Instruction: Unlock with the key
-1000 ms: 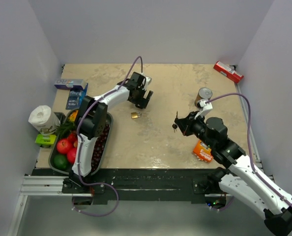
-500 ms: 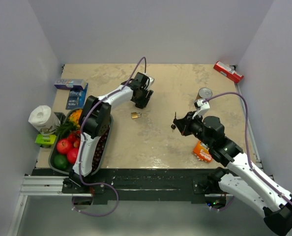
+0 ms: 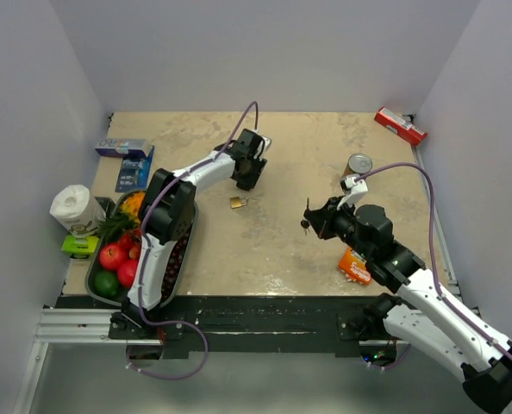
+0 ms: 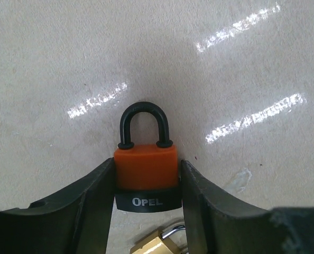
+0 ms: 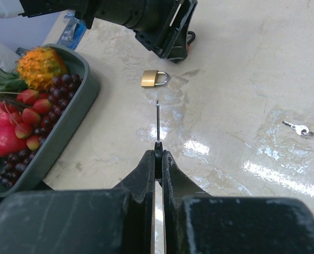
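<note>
Right wrist view first: found the key [image 5: 157, 119] clamped in the right gripper [image 5: 158, 153], jaws fully together on the head, thin blade poking forward over the tabletop [image 5: 241, 63], aimed roughly toward a brass padlock [image 5: 154, 78]. Held clear of any lock, well apart from the orange padlock [image 4: 145, 164]

Left wrist view: orange padlock lying flat, black shackle seated in the body. Bracketed by the left gripper [image 3: 248, 175], narrowed to the width of the lock, fingers [image 4: 93, 201] up against both sides; read as gripped. Brass padlock just beside it, toward the camera

Progress, judged: key in hand, lock being secured. Not yet lifted or turned to present a keyhole, no insertion, no twist, shackle not sprung. Most of the job left

Against the top view a second back: left gripper drawn in from wide open onto the lock and nudged slightly farther from the bases; right arm and key barely shifted; brass padlock unmoved

Also logged: spare small key [image 5: 297, 128] lying right of the blade, fruit tray [image 5: 72, 127] at left, can [image 3: 358, 164] beyond the right arm
</note>
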Robot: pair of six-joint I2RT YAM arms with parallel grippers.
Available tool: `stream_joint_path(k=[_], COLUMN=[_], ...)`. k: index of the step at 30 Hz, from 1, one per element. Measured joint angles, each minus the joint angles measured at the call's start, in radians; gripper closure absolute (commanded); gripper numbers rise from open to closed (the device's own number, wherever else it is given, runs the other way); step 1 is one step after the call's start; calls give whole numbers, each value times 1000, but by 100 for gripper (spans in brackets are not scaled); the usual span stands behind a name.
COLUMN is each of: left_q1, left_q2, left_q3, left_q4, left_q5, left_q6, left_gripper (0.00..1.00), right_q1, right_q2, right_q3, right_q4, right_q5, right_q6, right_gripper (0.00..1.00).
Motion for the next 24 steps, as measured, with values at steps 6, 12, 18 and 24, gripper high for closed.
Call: stream_joint_path(k=[6, 12, 18, 24], left_q1=[10, 79, 195, 197], left_q2=[-82, -266, -538, -708], left_q3=[-126, -372, -621, -786], left_q4=[44, 126, 317, 533], left_q5=[83, 302, 445, 593], left_q6=[-29, -143, -284, -441], left_gripper=[100, 100, 100, 100], right_q1=[0, 0, 0, 5], right_q2=[-20, -33, -32, 40], right_q3=[0, 0, -16, -17], right_q4=[-22, -54, -81, -32], right_q5=[1, 52, 78, 47], right_q6=[-5, -24, -34, -13], right_gripper=[100, 100, 100, 100])
